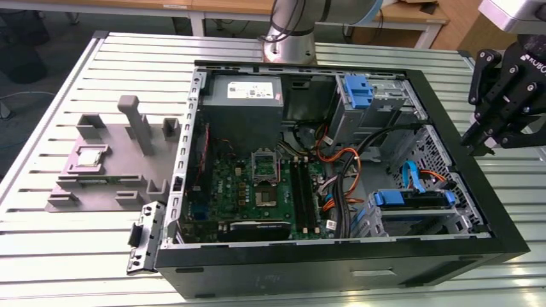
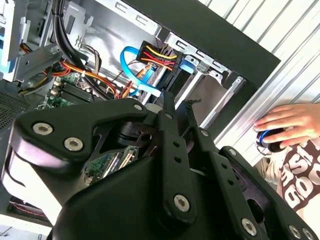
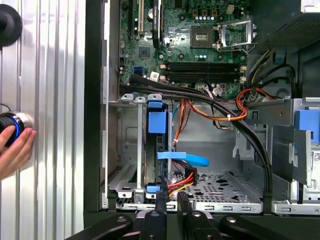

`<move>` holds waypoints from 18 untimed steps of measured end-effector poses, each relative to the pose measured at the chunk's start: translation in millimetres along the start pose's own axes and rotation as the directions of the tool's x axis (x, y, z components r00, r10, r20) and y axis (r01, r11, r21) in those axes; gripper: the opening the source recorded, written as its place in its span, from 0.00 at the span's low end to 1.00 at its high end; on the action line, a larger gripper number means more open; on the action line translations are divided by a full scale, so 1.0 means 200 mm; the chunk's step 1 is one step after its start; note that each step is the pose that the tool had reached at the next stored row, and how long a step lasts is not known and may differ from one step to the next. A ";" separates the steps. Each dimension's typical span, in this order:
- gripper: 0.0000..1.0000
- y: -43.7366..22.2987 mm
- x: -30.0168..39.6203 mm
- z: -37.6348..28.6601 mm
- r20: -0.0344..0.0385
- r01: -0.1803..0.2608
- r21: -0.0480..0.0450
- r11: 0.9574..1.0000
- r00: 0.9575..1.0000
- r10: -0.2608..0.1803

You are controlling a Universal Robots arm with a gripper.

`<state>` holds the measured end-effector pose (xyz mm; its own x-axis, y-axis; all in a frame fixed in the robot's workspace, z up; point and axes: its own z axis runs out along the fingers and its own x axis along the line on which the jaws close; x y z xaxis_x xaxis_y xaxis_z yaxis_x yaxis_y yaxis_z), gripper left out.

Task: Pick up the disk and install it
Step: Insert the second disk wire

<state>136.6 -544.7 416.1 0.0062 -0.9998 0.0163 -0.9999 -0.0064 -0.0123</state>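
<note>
The disk (image 1: 411,199) sits edge-up in the lower drive cage of the open computer case (image 1: 256,268), framed by its bright blue bracket. In the first wrist view the disk (image 3: 156,122) stands in the cage, with a blue data cable and a red-yellow power plug just beside it. My gripper (image 1: 479,146) hangs outside the case at the exterior view's right, above the case wall. Its fingers are a narrow gap apart with nothing between them, in both wrist views (image 2: 178,102) (image 3: 171,197).
A blue latch sits on the upper bay. Black and orange cables (image 3: 235,112) cross the case beside the motherboard (image 1: 256,185). A grey fixture (image 1: 111,173) holding a small chip (image 1: 91,157) lies at the exterior view's left. A person's hand (image 3: 12,150) rests on a knob beside the case.
</note>
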 end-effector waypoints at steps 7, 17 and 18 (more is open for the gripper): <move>0.24 -0.001 -0.001 0.019 -0.001 0.000 -0.003 1.000 1.000 0.000; 0.24 -0.018 -0.001 0.044 -0.005 0.000 -0.009 1.000 1.000 0.000; 0.24 -0.026 -0.001 0.046 -0.005 0.000 -0.009 1.000 1.000 0.000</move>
<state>142.0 -544.6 407.0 0.0065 -0.9998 0.0211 -1.0000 -0.0066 -0.0033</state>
